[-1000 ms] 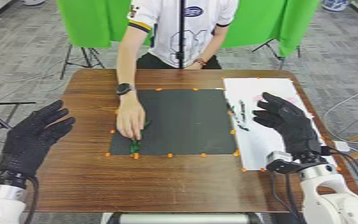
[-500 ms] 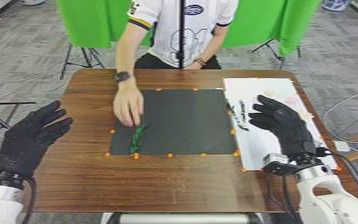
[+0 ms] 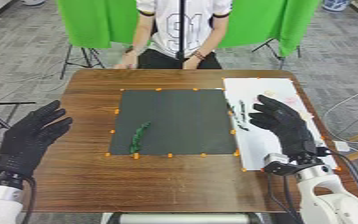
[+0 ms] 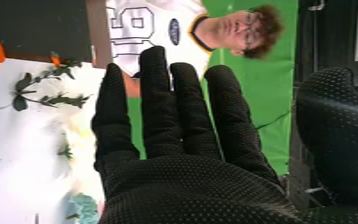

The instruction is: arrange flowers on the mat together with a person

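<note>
On the dark mat [image 3: 180, 117] a green stem [image 3: 139, 137] lies near the lower-left corner, roughly lengthwise. My right hand [image 3: 280, 124] is held above the white sheet [image 3: 257, 150], right of the mat, its fingers relaxed and holding nothing. Dark leafy sprigs [image 3: 240, 112] and pale pinkish flowers [image 3: 273, 93] lie on that sheet. My left hand [image 3: 33, 135] is over the table's left edge, open and empty. In the right wrist view my right hand [image 4: 189, 182] has straight fingers, with leafy sprigs [image 4: 44, 90] and a pale teal flower [image 4: 85, 207] on the sheet beyond.
The brown wooden table [image 3: 158, 180] extends around the mat. Orange markers [image 3: 159, 89] line the mat and sheet. Across the table a person sits, one hand [image 3: 127, 61] beyond the far edge, the other [image 3: 191, 63] close to the table edge.
The person's hand has let go of the green stem on the mat and drawn back past the far table edge. My right hand has shifted slightly; my left hand has barely moved.
</note>
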Controlling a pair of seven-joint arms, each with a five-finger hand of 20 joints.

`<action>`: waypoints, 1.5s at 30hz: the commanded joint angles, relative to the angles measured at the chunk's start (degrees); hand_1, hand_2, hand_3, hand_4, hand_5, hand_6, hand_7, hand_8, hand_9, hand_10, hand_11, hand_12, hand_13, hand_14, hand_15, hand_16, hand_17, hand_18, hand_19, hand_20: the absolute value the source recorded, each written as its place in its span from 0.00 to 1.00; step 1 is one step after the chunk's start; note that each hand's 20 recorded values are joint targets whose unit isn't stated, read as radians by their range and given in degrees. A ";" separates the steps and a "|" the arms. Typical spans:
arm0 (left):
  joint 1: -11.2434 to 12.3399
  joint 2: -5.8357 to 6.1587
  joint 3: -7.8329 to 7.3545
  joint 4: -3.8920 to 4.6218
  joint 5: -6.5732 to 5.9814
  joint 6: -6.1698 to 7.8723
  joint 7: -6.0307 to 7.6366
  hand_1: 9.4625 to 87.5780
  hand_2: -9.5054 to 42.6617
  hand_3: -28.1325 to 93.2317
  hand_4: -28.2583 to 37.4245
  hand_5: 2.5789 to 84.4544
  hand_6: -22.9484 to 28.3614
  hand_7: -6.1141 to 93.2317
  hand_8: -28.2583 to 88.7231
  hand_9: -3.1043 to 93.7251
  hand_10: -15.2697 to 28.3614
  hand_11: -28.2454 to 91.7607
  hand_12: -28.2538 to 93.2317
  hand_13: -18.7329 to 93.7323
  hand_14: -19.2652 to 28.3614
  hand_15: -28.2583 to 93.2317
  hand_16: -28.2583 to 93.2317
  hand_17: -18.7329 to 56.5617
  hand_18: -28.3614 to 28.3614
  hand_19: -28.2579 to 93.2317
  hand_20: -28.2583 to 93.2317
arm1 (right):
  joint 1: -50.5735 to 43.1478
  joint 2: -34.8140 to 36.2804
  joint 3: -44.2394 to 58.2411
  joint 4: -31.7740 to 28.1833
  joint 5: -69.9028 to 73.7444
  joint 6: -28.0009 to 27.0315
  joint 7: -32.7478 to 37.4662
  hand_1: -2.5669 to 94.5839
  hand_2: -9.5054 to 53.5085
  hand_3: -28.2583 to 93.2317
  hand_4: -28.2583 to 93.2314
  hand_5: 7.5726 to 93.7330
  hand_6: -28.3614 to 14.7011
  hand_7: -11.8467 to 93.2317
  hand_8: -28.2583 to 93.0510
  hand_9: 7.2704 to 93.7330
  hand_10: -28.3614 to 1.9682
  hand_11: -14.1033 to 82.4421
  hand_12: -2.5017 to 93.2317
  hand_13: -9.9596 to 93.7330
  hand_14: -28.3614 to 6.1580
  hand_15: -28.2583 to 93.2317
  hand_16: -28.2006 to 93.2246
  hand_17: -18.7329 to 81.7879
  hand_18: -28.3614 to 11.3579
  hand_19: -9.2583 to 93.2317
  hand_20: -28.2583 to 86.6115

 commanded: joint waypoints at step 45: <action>0.87 0.43 -0.99 0.31 -0.35 -0.29 -0.04 0.23 0.18 0.81 0.07 0.47 0.57 0.20 0.18 0.37 0.67 0.41 0.35 0.41 0.75 0.53 0.24 0.16 0.92 0.64 0.36 | -5.69 22.65 4.00 -5.76 -64.82 -11.48 41.18 0.49 0.00 0.60 0.00 0.56 0.56 0.48 0.13 0.58 0.48 0.69 0.44 0.65 0.48 0.81 0.44 0.44 0.21 0.80 0.58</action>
